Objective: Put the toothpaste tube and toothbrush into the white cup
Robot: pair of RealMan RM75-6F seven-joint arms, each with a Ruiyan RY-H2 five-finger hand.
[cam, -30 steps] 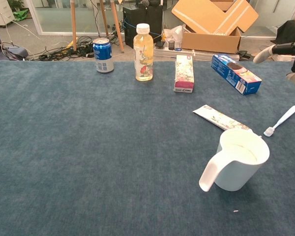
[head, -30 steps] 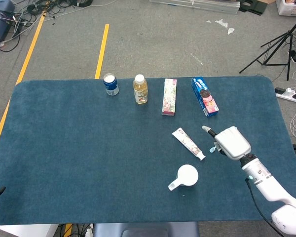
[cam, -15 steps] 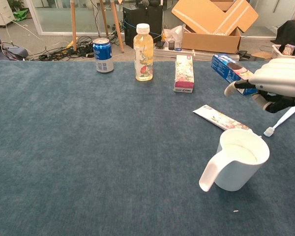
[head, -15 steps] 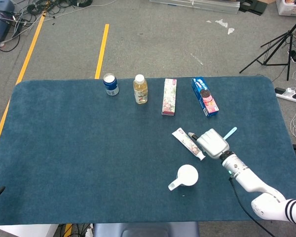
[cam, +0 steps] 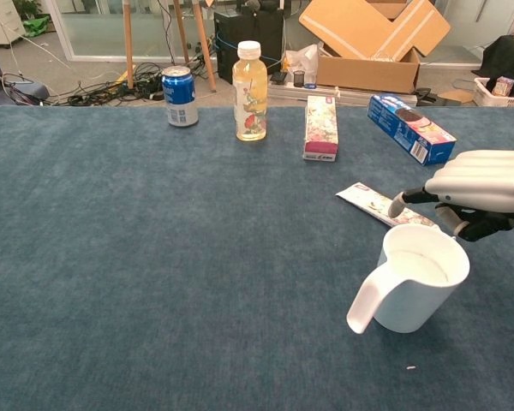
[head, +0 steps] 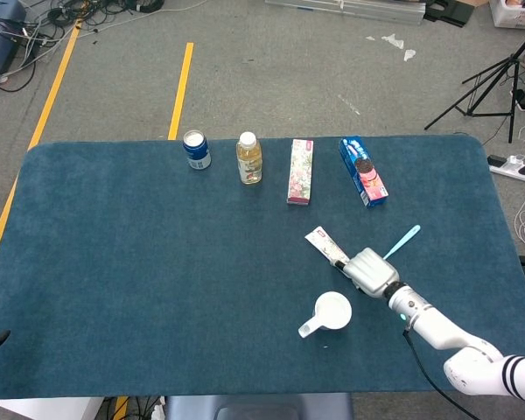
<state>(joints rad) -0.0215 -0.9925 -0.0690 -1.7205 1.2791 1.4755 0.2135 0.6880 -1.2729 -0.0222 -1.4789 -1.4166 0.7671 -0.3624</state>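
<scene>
Over the tube (head: 329, 248), beside the cup (head: 332, 310): your right robot hand (head: 373, 273) hovers, fingers apart, grasping nothing. Next, lower and pinch the tube.

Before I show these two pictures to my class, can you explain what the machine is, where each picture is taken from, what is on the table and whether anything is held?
This is a two-armed robot with humanlike hands, steered by a person. One picture looks down from its head, the other forward from its chest. Besides the left hand's fingertips at the edge of the head picture, only the right hand shows. Its fingers reach over the toothpaste tube, just behind the white cup. Whether it grips the tube yet cannot be told. The toothbrush lies on the blue table beyond the hand. Along the far edge stand a can, a bottle, a slim carton and a blue box. The cup looks empty.
</scene>
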